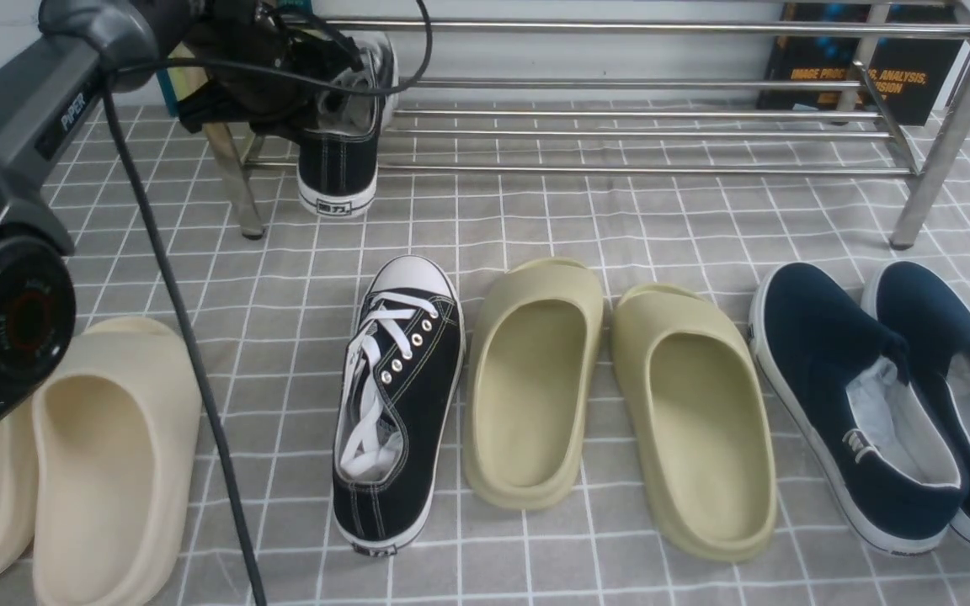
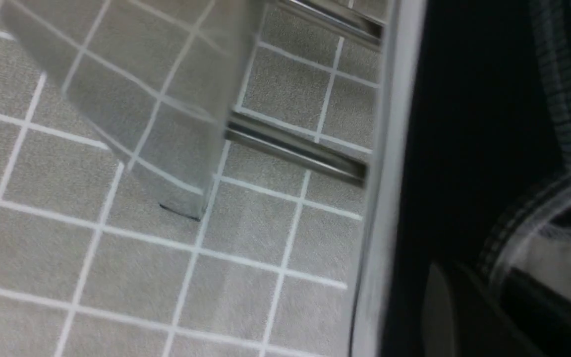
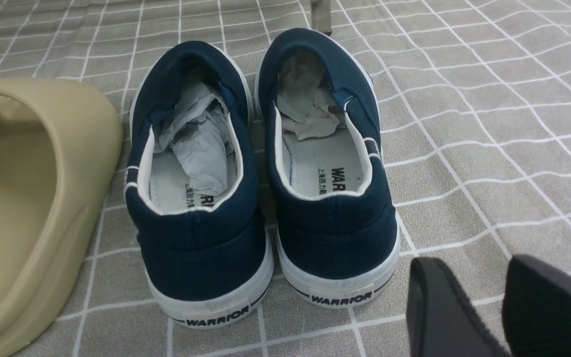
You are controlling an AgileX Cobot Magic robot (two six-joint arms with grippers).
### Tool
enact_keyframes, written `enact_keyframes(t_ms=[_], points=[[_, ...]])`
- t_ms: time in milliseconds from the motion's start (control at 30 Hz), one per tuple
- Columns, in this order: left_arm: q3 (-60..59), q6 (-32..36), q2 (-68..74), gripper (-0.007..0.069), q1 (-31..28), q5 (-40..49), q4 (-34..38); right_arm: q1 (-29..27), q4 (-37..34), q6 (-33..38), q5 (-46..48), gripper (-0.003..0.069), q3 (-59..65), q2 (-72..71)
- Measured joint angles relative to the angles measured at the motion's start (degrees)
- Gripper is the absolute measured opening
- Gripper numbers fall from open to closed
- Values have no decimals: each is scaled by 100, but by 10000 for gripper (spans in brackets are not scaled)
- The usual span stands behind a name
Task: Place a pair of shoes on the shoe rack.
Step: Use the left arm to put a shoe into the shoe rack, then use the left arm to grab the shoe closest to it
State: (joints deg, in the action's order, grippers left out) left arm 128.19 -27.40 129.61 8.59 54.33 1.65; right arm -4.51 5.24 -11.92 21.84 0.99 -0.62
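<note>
One black canvas sneaker [image 1: 338,160] with a white sole sits tilted at the left end of the silver shoe rack [image 1: 620,84], its heel hanging out over the front bar. My left gripper [image 1: 317,76] is opening at its collar. In the left wrist view the sneaker's black side [image 2: 464,148] fills the right, beside a rack bar [image 2: 295,148]. The other black sneaker [image 1: 401,396] lies on the checked cloth in front, toe toward the rack. My right gripper [image 3: 474,277] is open and empty, low over the cloth, just right of the navy slip-ons.
Two olive slides [image 1: 531,379] lie right of the floor sneaker, and one shows in the right wrist view [image 3: 28,198]. Cream slides [image 1: 106,454] lie at the near left. Navy slip-ons [image 1: 847,396] [image 3: 196,198] lie at the right. A dark book [image 1: 864,59] stands behind the rack.
</note>
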Motion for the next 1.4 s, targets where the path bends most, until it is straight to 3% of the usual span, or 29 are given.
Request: enact_keyframes(t_ms=[300, 467, 700, 800, 1167, 1400], points=[[659, 230, -123, 275, 28, 717, -474, 0, 0, 0, 0, 239, 0, 0], [1198, 397, -857, 292, -17, 1629, -948, 0, 0, 0, 0, 239, 0, 0], [967, 768, -2308, 293, 106, 1732, -874, 0, 0, 0, 0, 239, 0, 0], [525, 847, -2759, 289, 259, 1732, -859, 0, 0, 0, 0, 239, 0, 0], [-3915, 687, -4816, 242, 1193, 1732, -833, 0, 0, 0, 0, 239, 0, 0], [-6084, 709, -5228, 242, 1572, 1319, -165, 0, 0, 0, 0, 239, 0, 0]])
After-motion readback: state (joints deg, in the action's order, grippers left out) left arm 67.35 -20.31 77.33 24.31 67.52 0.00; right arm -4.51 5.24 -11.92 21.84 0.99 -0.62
